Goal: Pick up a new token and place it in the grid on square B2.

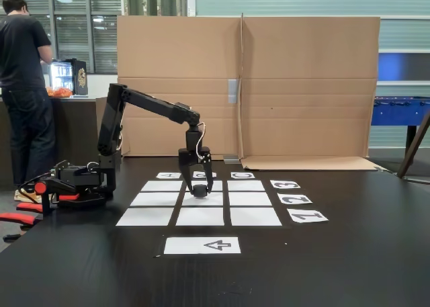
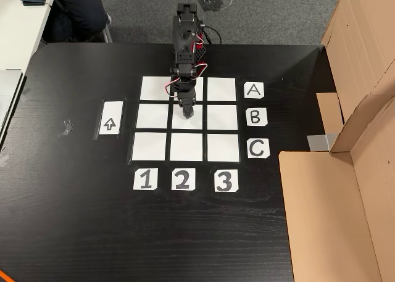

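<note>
One arrow sheet (image 1: pixel 201 245) lies nearest on the black surface (image 1: pixel 349 267). Behind it is the grid (image 1: pixel 254 216). The hand (image 1: pixel 199 194) points down over square B2 (image 1: pixel 217 199), clamped on the token (image 1: pixel 199 191), low so it can set it there. Farther back stands a cardboard wall (image 1: pixel 302 85).

Surface: black table (image 2: pixel 74 232).
Centre: the grid (image 2: pixel 153 146) of nine white sheets.
Edges: letter labels (image 2: pixel 255 117), number labels (image 2: pixel 181 179).
Left, overhead: arrow sheet (image 2: pixel 110 118).
Far: arm base (image 1: pixel 74 186).
</note>
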Controlling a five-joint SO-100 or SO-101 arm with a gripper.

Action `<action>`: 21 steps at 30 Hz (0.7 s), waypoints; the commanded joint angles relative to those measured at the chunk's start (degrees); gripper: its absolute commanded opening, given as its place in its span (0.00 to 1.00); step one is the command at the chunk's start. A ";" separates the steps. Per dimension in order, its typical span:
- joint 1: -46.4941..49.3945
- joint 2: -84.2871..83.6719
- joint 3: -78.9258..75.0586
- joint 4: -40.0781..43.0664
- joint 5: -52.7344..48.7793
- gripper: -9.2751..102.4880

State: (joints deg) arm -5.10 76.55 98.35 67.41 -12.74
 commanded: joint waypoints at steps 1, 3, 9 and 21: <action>-0.18 0.09 -2.11 -0.35 0.26 0.16; 0.09 0.00 -2.11 -0.35 0.26 0.16; 0.88 -0.53 -2.11 -0.18 0.62 0.17; 2.29 -1.41 -2.64 -0.26 0.88 0.17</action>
State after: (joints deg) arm -3.43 74.88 97.73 67.41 -12.22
